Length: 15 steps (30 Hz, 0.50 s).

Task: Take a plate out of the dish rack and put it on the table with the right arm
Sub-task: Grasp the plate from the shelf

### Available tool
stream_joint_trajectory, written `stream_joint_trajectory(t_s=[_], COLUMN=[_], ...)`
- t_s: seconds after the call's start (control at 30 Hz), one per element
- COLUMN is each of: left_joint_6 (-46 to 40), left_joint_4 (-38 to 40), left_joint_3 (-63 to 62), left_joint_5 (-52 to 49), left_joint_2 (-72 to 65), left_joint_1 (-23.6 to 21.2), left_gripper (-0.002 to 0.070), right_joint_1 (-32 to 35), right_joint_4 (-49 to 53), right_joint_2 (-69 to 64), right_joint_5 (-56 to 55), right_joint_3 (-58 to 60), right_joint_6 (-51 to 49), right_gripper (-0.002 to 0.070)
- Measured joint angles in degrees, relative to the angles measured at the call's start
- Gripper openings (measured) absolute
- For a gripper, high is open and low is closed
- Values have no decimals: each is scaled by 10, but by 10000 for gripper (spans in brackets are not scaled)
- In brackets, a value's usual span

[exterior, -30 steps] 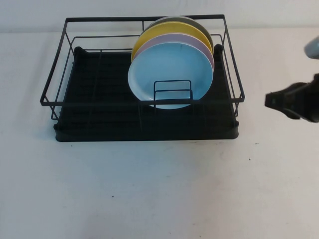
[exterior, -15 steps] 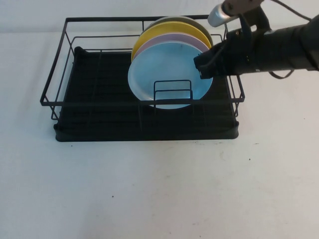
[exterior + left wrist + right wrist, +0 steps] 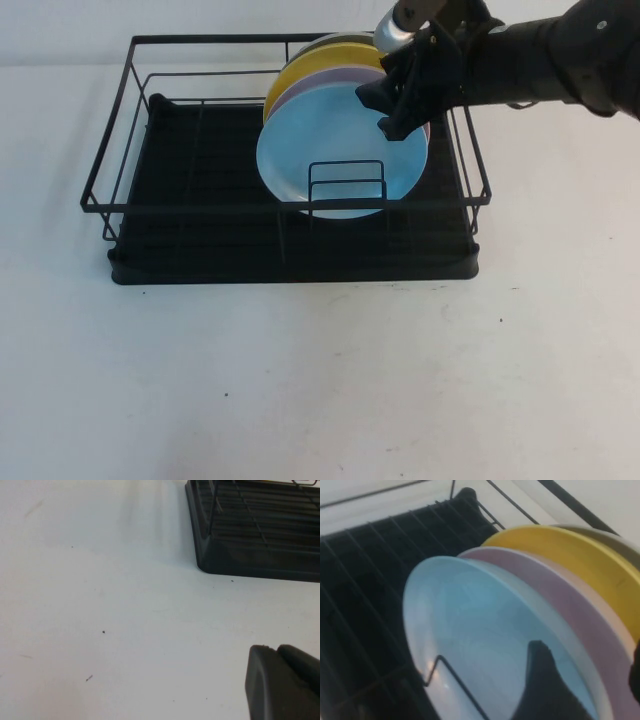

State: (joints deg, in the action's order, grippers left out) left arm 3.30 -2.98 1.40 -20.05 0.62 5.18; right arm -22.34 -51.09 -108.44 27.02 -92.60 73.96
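The sky-blue plate (image 3: pixel 330 150) stands on edge at the front of a stack in the black wire dish rack (image 3: pixel 110 150), held by the small wire divider (image 3: pixel 346 185). My right gripper (image 3: pixel 385 108) is open at the plate's upper right rim, above the rack. In the right wrist view one finger (image 3: pixel 542 680) lies in front of the blue plate (image 3: pixel 470 630) and the other shows at the picture's edge, so the gripper (image 3: pixel 587 652) straddles the rims without gripping. My left gripper (image 3: pixel 272 651) is shut and empty over the bare table (image 3: pixel 100 605), near the rack's corner (image 3: pixel 215 560).
Behind the blue plate stand a pale lilac plate (image 3: pixel 400 88), a yellow plate (image 3: pixel 300 72) and a grey one at the back. The rack's left half holds only its black tray base (image 3: pixel 190 200). Off-white table (image 3: pixel 300 380) spreads in front of the rack.
My right arm has come in from the right edge of the view, crossed over the rack's right side, and its gripper now sits at the plates' upper right rims.
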Motion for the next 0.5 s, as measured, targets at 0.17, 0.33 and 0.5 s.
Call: stream_joint_trajectory(t_s=[0.17,0.33,0.5], left_joint_6=[0,0,0], left_joint_4=[0,0,0], left_joint_3=[0,0,0], left_joint_5=[0,0,0], left_joint_2=[0,0,0], left_joint_1=[0,0,0], left_gripper=[-4,-4,-4], right_joint_1=[0,0,0], right_joint_4=[0,0,-1], right_joint_2=[-18,-32,-43], right_joint_5=[-33,-50,-59], right_joint_3=[-2,-3,-4], right_joint_6=[50,72,85], right_gripper=[333,333,333])
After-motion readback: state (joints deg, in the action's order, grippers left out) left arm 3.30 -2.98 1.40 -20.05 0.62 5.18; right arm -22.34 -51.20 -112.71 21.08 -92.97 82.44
